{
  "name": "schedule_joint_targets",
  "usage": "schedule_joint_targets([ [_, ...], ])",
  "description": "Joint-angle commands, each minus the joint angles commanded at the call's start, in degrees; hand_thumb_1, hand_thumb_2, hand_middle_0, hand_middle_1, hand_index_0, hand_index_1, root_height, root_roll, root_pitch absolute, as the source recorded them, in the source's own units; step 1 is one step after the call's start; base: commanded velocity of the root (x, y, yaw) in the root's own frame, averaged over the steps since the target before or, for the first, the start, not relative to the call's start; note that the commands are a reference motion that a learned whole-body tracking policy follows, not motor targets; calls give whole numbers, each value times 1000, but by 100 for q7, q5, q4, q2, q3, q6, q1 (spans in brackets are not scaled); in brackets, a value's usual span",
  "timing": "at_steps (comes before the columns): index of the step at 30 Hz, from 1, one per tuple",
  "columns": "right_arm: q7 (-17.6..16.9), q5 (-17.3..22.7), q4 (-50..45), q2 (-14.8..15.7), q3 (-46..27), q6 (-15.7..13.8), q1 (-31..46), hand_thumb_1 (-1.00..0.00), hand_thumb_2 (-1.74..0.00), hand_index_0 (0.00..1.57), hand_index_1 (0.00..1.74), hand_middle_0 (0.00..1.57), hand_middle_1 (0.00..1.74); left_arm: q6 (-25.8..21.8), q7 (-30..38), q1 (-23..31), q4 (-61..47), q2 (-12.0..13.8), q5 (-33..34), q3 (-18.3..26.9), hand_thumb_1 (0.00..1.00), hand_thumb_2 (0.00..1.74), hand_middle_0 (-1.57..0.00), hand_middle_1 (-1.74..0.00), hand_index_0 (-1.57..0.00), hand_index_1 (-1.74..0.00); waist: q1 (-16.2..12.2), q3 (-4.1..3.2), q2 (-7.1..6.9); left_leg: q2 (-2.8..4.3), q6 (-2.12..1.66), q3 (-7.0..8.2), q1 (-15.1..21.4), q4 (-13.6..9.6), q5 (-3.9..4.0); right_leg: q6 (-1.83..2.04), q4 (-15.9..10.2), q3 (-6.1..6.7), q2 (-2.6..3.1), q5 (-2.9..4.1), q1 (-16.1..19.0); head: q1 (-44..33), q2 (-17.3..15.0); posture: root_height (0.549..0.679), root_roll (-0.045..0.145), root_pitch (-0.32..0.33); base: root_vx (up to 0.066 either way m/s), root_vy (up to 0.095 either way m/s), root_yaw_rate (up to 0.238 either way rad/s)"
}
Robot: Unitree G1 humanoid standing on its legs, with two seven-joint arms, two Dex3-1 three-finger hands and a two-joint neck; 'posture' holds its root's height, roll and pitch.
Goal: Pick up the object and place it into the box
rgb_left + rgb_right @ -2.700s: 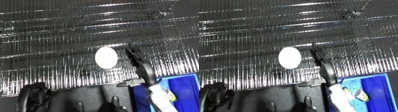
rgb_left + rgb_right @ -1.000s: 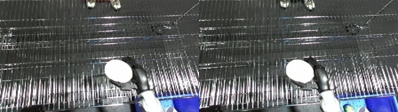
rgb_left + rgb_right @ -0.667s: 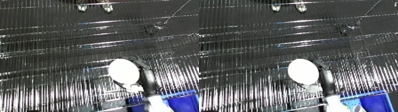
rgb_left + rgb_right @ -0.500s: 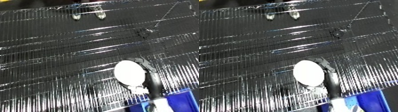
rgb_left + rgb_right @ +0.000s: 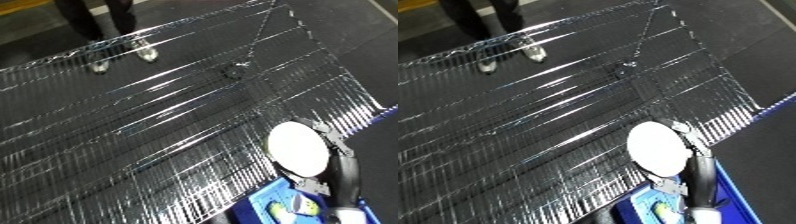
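Wire counter spans left and centre, tilted in view. White disc at its lower right edge, above blue bin. Right hand, just right of disc, grasping it. Left hand not seen.

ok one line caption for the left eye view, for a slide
Right hand holding a white oval object over the wire mesh surface, just above the blue bin.

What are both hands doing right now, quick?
Left robot hand: not in view.
Right robot hand: curled round the white oval object, holding it up near the blue bin.
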Motion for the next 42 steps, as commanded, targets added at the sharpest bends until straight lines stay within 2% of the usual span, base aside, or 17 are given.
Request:
schedule_joint_targets([
  [3,-6,110,-22,-49,-203,-152,301,-550,-957,864,957,864,957,-67,-2,72,-9,-54,-25,-4,1000,1740,-1570,-1740,-1570,-1740,-182,-8,76,32,-5,114,123,-60,-15,15,-44,84,-11,-15,36,293,89,665,76,-34,-12,81,-264],
  [6,26,235,-25,-62,-437,-297,611,-550,-957,864,957,864,957,-108,-36,149,7,-112,-41,9,1000,1740,-1570,-1740,-1570,-1740,-377,-23,130,75,-3,237,237,-70,-57,22,-51,162,4,-48,68,664,166,665,78,-37,5,70,-234],
  [12,86,530,148,-15,-845,-549,1037,-550,-957,864,957,864,957,-186,-79,196,167,-256,-24,2,1000,1740,-1570,-1740,-1570,-1740,-712,-67,210,134,2,425,416,-52,-106,19,-28,274,92,-113,110,1261,181,665,81,-42,31,59,-173],
  [17,95,748,487,-26,-1101,-685,1223,-550,-957,864,957,864,957,-264,-65,191,295,-345,-33,-12,1000,1740,-1570,-1740,-1570,-1740,-885,-99,303,127,-5,509,504,-71,-127,26,-73,337,139,-118,124,1636,161,665,82,-42,25,47,-87],
  [21,187,938,716,-77,-1184,-754,1235,-350,-609,549,609,549,609,-302,-47,196,322,-380,-69,-63,1000,1740,-1570,-1740,-1570,-1740,-931,-110,402,84,-8,520,565,-162,-127,44,-157,363,128,-86,139,1817,142,666,84,-39,-4,40,-29],
  [28,282,1117,1001,-167,-1213,-755,1149,0,0,0,0,0,0,-347,-23,189,342,-423,-163,-122,1000,1740,-1570,-1740,-1570,-1740,-910,-154,532,30,-27,489,619,-311,-90,74,-280,374,74,-29,169,1944,29,668,87,-34,-12,26,-2],
  [36,381,1081,1050,-173,-1183,-681,1176,0,0,0,0,0,0,-357,-20,207,414,-466,-256,-137,1000,1740,-1570,-1740,-1570,-1740,-870,-216,566,26,-62,438,617,-335,-25,60,-291,342,57,-33,201,1784,-262,668,89,-34,-5,13,43],
  [42,540,728,790,-131,-1044,-543,1264,0,0,0,0,0,0,-360,23,272,367,-501,-319,-145,1000,1740,-1570,-1740,-1570,-1740,-795,-234,516,19,-70,373,600,-346,14,33,-271,304,58,-51,240,1376,-503,669,89,-37,9,11,66],
])
